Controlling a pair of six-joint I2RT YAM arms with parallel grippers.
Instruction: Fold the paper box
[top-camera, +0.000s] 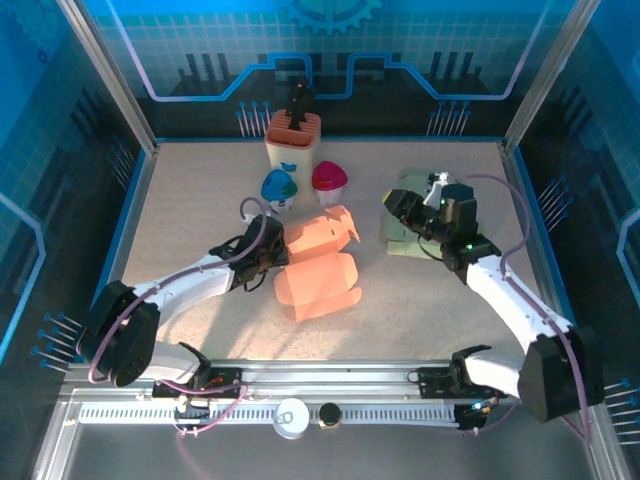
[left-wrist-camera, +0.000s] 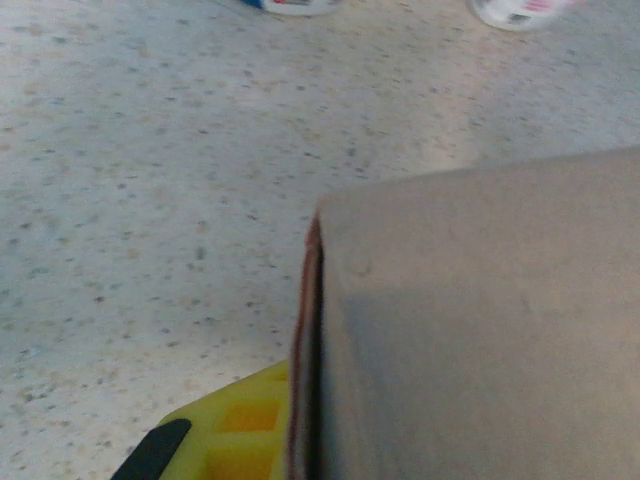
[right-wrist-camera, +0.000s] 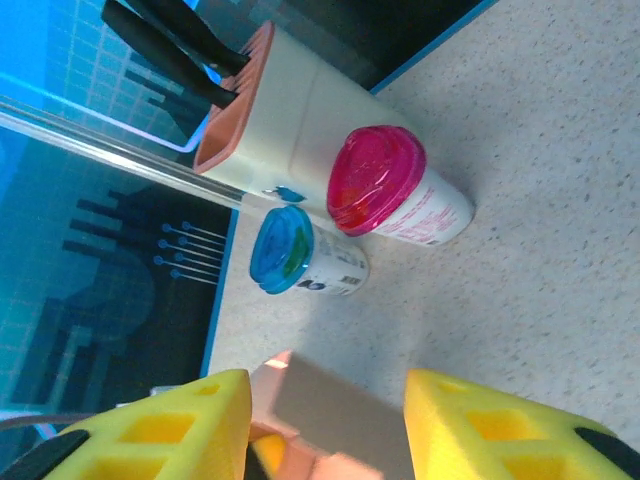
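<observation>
Orange paper box edge clenched in left jaws; right jaws released; tabletop roomy.

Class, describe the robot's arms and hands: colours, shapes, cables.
The left arm and right arm: white links, black joints, thin purple cables looping alongside. The left hand and right hand are black; their fingers are yellow, with square recesses.

Utensil holder nr blue-lid cup (pink-lid cup adj.).
</observation>
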